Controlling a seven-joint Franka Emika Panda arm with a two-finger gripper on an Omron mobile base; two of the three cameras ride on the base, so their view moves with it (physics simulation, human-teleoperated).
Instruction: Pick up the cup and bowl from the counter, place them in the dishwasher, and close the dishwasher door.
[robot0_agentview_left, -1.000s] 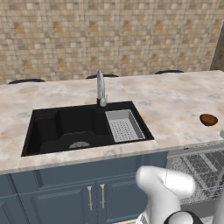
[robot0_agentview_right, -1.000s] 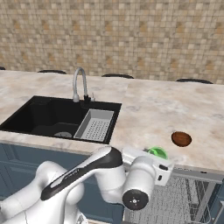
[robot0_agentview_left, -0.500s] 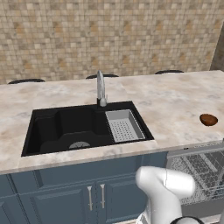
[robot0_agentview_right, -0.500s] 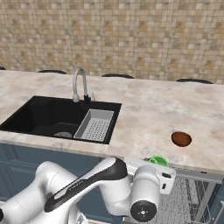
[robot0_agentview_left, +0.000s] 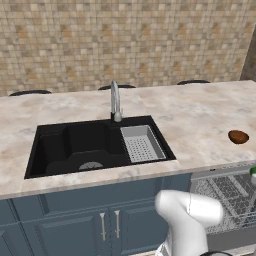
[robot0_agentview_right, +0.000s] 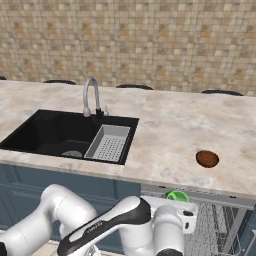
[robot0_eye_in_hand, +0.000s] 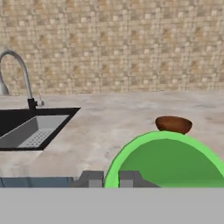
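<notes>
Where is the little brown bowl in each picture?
Left base view: the bowl sits far right on the counter.
Right base view: right of middle on the counter, above the green cup.
Hand view: just above the cup's rim.
Shared landmark: the steel tap by the sink.

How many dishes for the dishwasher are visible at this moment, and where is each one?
2. The reddish-brown bowl rests on the counter, right of the sink. The green cup is in the shut pincer, over the open dishwasher.
</notes>
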